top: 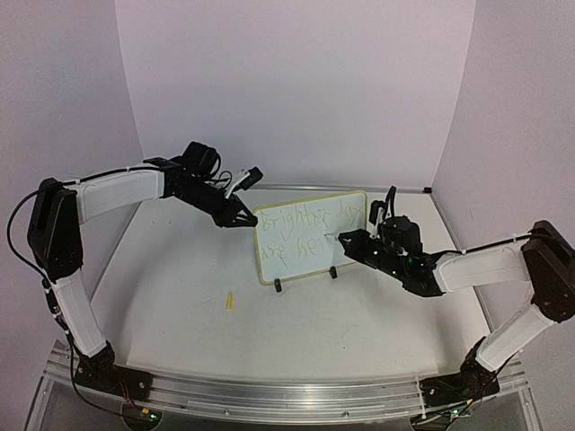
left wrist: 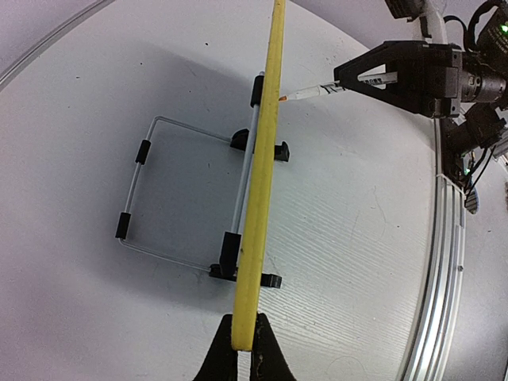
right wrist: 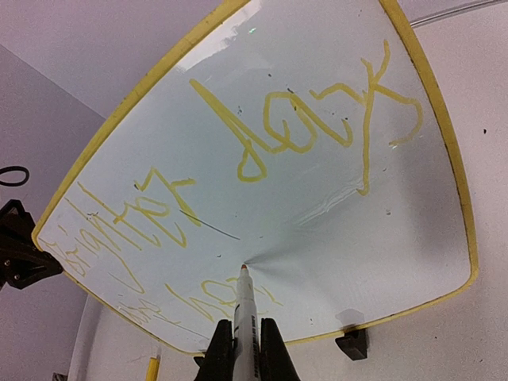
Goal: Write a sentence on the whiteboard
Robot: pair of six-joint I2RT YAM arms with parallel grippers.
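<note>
1. Whiteboard (top: 310, 235): it stands upright on two black clip feet at about 12 o'clock on the tabletop (top: 359, 314), its face toward the arm bases.
2. The top view makes the sentence (right wrist: 262, 159) legible. It is in yellowish strokes, with "Brighter days" on top and a shorter line under it toward 7 o'clock.
3. Only the left wrist view shows the board edge-on, with a wire stand (left wrist: 143, 151) behind it.
4. The left arm reaches in from 9 o'clock with its elbow raised. The left fingers (left wrist: 232, 353) are clenched on the yellow rim at the board's 9 o'clock edge.
5. The right arm stretches low from 4 o'clock. The right fingers (right wrist: 226, 349) grasp a marker (right wrist: 243, 298), whose tip touches the white face, toward 3 o'clock of it in the top view.
6. The top view shows a small yellow piece (top: 229, 301) lying at 7 o'clock of the board, apart from it.
</note>
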